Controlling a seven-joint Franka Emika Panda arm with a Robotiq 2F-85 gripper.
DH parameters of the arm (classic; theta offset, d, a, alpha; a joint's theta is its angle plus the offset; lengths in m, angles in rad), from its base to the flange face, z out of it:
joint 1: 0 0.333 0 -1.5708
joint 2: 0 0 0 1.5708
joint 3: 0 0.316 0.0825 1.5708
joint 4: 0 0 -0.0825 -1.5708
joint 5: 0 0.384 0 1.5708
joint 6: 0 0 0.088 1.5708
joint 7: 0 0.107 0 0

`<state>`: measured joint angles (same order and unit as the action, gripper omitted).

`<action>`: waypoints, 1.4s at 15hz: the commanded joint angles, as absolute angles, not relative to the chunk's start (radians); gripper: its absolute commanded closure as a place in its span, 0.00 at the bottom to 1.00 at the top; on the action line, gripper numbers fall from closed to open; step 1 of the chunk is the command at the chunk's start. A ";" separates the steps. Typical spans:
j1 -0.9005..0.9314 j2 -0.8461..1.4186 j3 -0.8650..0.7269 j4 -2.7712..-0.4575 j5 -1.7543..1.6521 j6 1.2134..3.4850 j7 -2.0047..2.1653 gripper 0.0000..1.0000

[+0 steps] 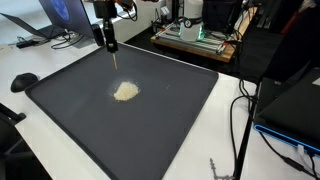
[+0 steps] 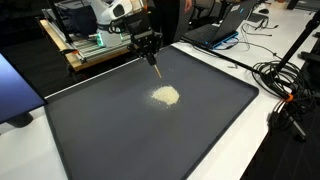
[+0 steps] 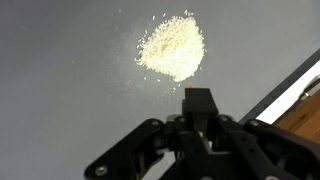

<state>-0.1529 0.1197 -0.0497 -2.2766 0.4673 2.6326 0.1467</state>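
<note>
A small heap of pale grains [image 1: 125, 92] [image 2: 165, 96] lies near the middle of a large dark grey mat [image 1: 170, 130] [image 2: 120, 140]. My gripper [image 1: 108, 42] [image 2: 150, 47] hangs above the mat's far part, a short way behind the heap, and is shut on a thin tan stick-like tool [image 1: 117, 60] [image 2: 158, 70] that points down toward the mat. In the wrist view the gripper [image 3: 198, 115] fills the lower half and its jaws meet around a dark block [image 3: 198, 100] with a small orange tip. The heap [image 3: 172, 47] sits just beyond that tip, with scattered grains around it.
The mat lies on a white table. A wooden board with equipment [image 1: 195, 40] [image 2: 90, 45] stands behind the mat. A laptop [image 1: 60, 15] [image 2: 225, 25] is at a far corner. Black cables [image 1: 245, 120] [image 2: 285, 80] trail along one side. A small black object [image 1: 23, 82] lies beside the mat.
</note>
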 commanded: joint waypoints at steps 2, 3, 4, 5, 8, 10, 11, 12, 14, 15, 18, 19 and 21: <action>-0.069 0.055 -0.092 -2.343 0.168 2.673 0.456 0.96; -0.057 0.049 -0.096 -2.344 0.102 2.666 0.513 0.96; -0.047 0.045 -0.099 -2.344 0.034 2.668 0.569 0.96; -0.036 0.042 -0.100 -2.341 -0.033 2.665 0.617 0.96; -0.008 0.045 -0.101 -2.313 -0.282 2.634 0.776 0.96; 0.012 0.050 -0.089 -2.284 -0.447 2.576 0.861 0.96; 0.025 0.054 -0.081 -2.274 -0.521 2.548 0.897 0.96; 0.039 0.060 -0.070 -2.258 -0.585 2.513 0.927 0.96; 0.065 0.071 -0.046 -2.231 -0.692 2.448 0.969 0.96; 0.077 0.078 -0.034 -2.216 -0.748 2.415 0.997 0.96; 0.107 0.103 0.008 -2.177 -0.842 2.314 0.996 0.96; 0.116 0.117 0.023 -2.162 -0.856 2.283 0.977 0.96; 0.132 0.149 0.047 -2.129 -0.881 2.228 0.950 0.96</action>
<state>0.1108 0.0929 0.0194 -2.1921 -0.8248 2.3076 0.9724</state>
